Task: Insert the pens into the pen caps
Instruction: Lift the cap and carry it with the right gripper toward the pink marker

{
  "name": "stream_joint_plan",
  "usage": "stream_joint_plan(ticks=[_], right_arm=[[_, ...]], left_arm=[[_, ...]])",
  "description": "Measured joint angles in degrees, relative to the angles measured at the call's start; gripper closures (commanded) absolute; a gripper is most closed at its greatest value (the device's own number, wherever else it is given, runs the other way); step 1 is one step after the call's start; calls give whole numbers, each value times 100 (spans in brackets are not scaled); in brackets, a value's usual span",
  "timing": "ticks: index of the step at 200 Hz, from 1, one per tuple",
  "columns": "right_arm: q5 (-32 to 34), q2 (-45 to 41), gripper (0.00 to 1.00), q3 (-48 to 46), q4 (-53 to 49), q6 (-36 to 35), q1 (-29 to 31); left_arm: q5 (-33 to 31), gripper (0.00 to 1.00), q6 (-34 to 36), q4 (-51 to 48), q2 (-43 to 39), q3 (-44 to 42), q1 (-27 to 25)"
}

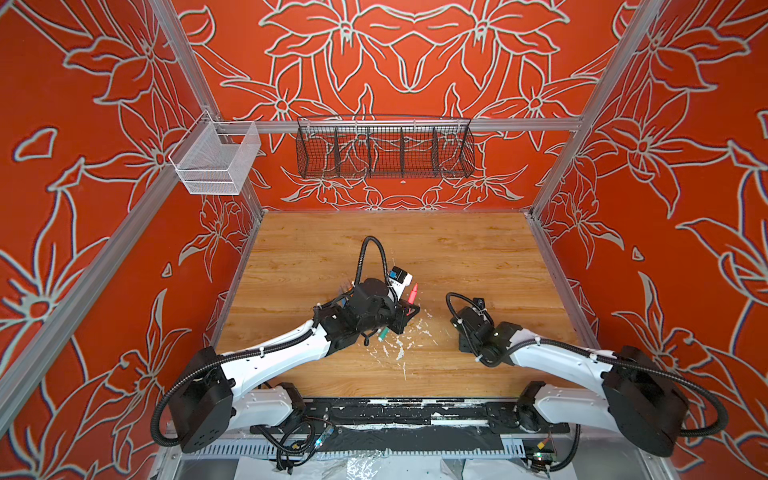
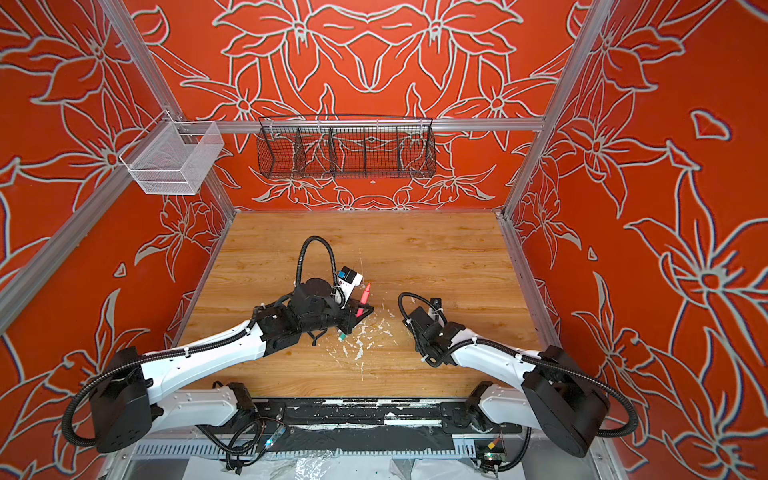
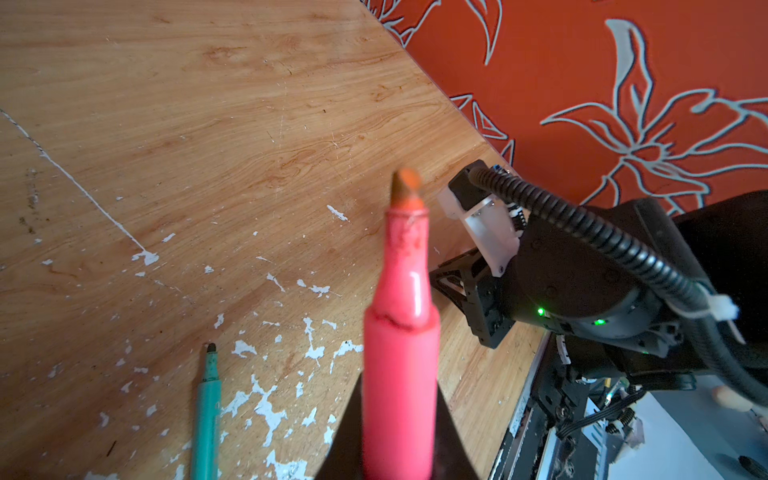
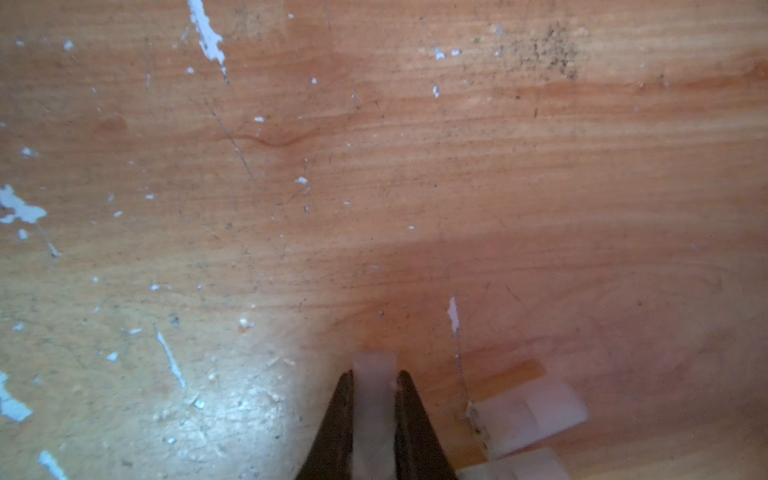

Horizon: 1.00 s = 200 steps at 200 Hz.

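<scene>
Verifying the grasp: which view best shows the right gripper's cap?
Right wrist view: close up, the clear cap sits pinched in the right gripper. Both top views hide it under the arm; left wrist view misses it.

We see bright, even light. Beside the clear cap (image 4: 373, 399), itself out of focus, glare whitens the table (image 4: 216, 411); soft shadow lies beyond it.

Pink pen (image 3: 401, 374): blurred, its rear cut off by the frame edge. Green pen (image 1: 383, 333), at 7 o'clock from it in a top view: mostly hidden under the left arm (image 1: 286, 345). Clear cap (image 4: 373, 399) between the jaws and two neighbouring caps (image 4: 528, 415): blurred.
</scene>
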Motion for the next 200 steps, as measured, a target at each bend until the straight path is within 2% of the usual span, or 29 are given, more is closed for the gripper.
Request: stream_joint_plan(ticks=[42,71,125,152,200], right_arm=[[-20,-195,93,0,-7,11,2],[-55,-643,94,90,4,-37,44],[-74,-1567,98,1032,308,-273,352],[-214,-1687,98,1360,835,-402,487],[-726,-2059,100,1233,2227,-354,516]], left_arm=[[20,100,0,0,0,0,0],[81,100,-2,0,2,2,0],[240,100,-2,52,2,0,0],[341,100,-4,125,0,-4,0],[490,100,-4,299,-105,-162,0]])
